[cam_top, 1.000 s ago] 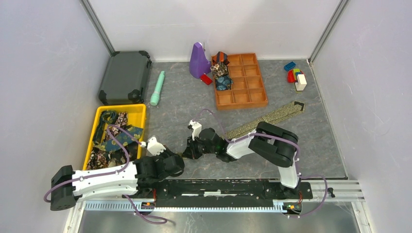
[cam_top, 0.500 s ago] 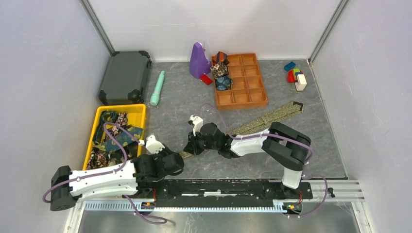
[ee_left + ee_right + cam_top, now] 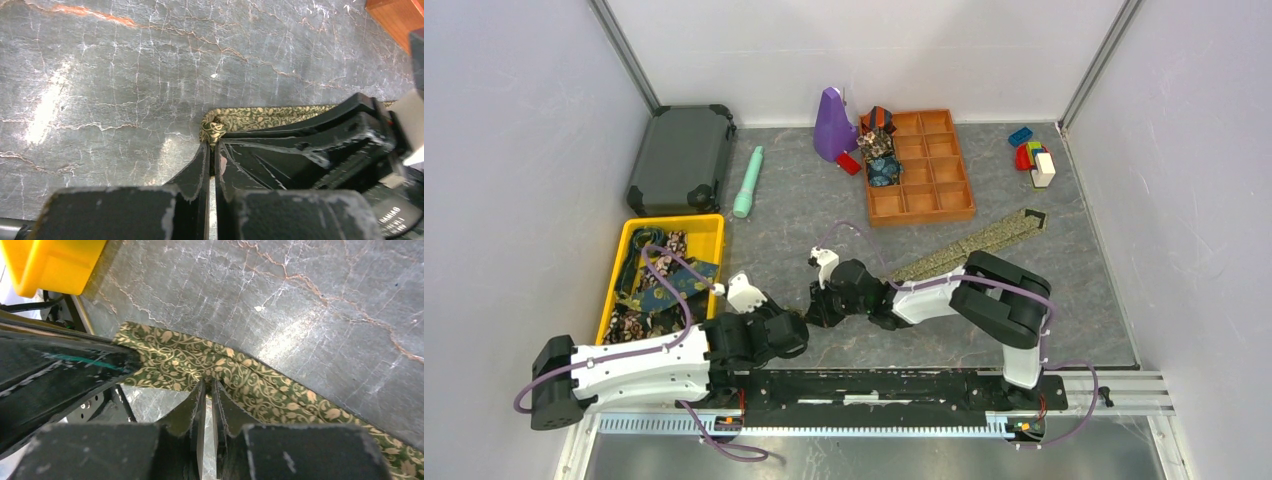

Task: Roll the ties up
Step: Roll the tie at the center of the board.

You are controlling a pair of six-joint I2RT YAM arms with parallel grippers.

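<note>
Seen from above, the olive-gold tie (image 3: 969, 243) lies flat on the table (image 3: 1084, 300), running slantwise from near the right edge down toward the middle of the near edge. Its near end lies under the left tool (image 3: 796, 328) and the right tool (image 3: 817, 308), which sit just beside each other. More ties (image 3: 659, 285) lie heaped in a yellow bin (image 3: 674, 220) by the left edge toward the near-left corner, and small rolled ties (image 3: 879, 150) fill the left compartments of an orange tray (image 3: 934, 190) near the far edge. In the left wrist view the left tool (image 3: 212, 150) has its fingers pressed almost together, their tips touching the tie's folded-over end (image 3: 214, 131). Whether cloth sits between them cannot be told. The right tool's black body (image 3: 320, 135) lies over the strip just beside it. In the right wrist view the right tool (image 3: 206, 385) has its fingers nearly together, pinching a pucker of the tie (image 3: 260, 385). A left-tool finger (image 3: 75, 365) covers the tie's end, with the bin's corner (image 3: 50, 265) beyond.
</note>
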